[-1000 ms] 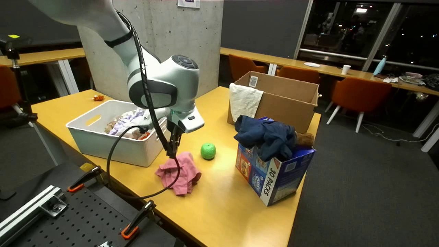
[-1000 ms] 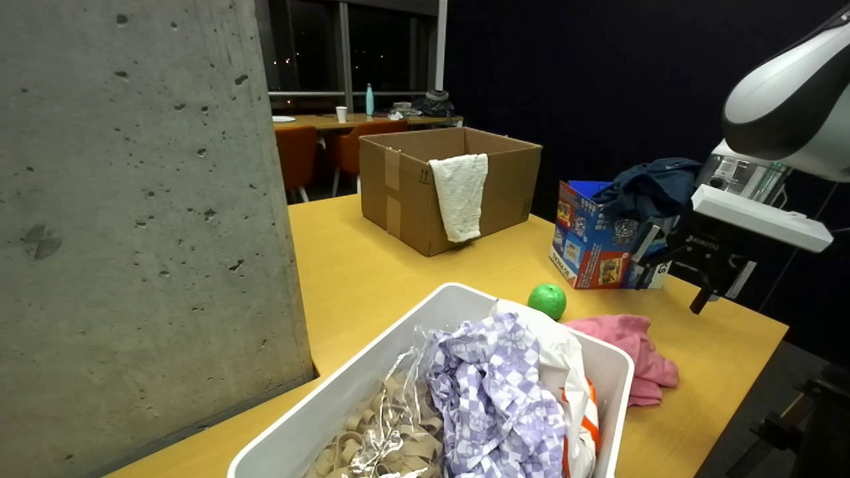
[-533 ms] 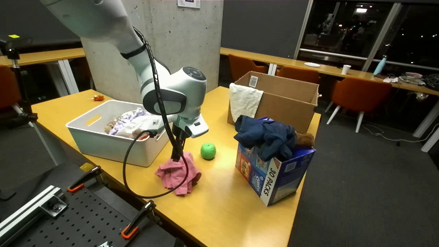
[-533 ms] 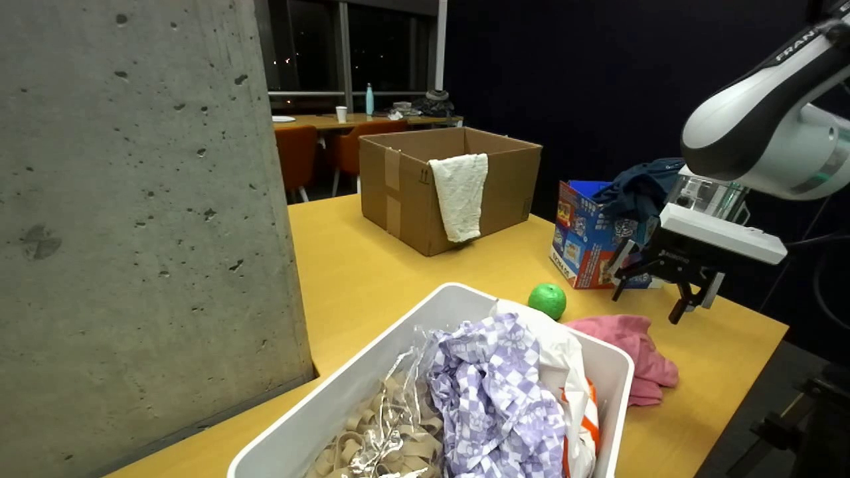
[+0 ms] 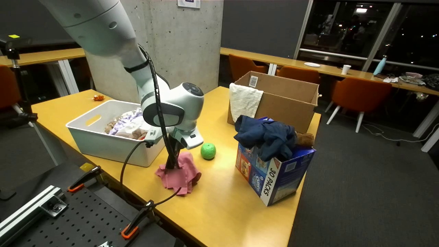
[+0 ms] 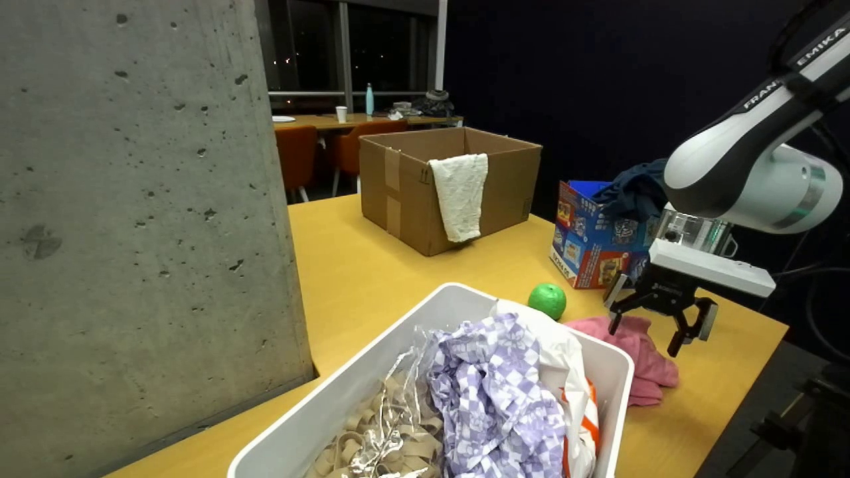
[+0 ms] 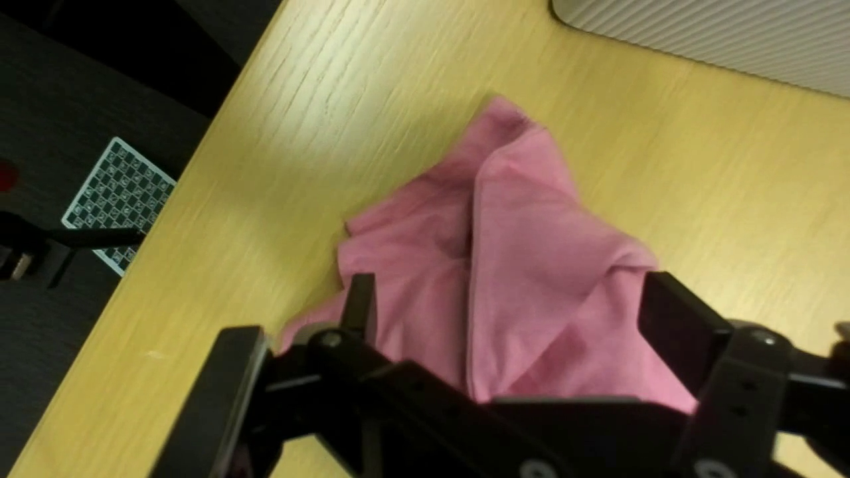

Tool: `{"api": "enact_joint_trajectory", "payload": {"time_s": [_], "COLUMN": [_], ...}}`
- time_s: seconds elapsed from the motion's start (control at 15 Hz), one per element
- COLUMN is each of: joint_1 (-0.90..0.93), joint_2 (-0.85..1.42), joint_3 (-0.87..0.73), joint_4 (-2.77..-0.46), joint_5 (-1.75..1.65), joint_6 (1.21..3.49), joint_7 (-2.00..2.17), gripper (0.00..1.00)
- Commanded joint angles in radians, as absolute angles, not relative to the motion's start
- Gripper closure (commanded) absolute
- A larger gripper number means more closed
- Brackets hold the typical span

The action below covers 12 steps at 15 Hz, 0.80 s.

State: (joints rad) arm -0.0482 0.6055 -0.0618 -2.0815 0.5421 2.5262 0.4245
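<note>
Now lower, fingers parted, pink cloth beneath

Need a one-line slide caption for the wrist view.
Wrist view: open hand over a crumpled pink cloth on a wood-grain table, the ribbed side of a pale bin at upper right.

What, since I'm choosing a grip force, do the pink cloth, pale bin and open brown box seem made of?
Pink cloth: soft matte fabric, from its loose folds; fibre unclear.
Pale bin: probably rigid plastic with a satin finish, given its rounded rim and ribbed wall.
Open brown box: likely matte cardboard, judging by its printed arrows and tape-like strip.
</note>
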Motion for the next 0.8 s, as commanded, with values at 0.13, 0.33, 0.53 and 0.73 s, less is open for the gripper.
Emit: {"api": "enact_joint_trajectory", "payload": {"time_s": [0.13,0.33,0.53,0.73], "joint_1": [-0.068,-0.065,-0.069,-0.074], "joint_2": [0.605,0.63,0.659,0.692], "joint_3": [-0.057,-0.064,-0.066,-0.062], "joint_4": [-2.074,-2.036,-1.997,-1.964], "joint_5": [0.536,0.526,0.526,0.53], "joint_6": [2.516,2.508,2.499,2.499], "joint_7": [0.446,0.466,0.479,0.484], "gripper": [0.0,0.0,0.0,0.0]}}
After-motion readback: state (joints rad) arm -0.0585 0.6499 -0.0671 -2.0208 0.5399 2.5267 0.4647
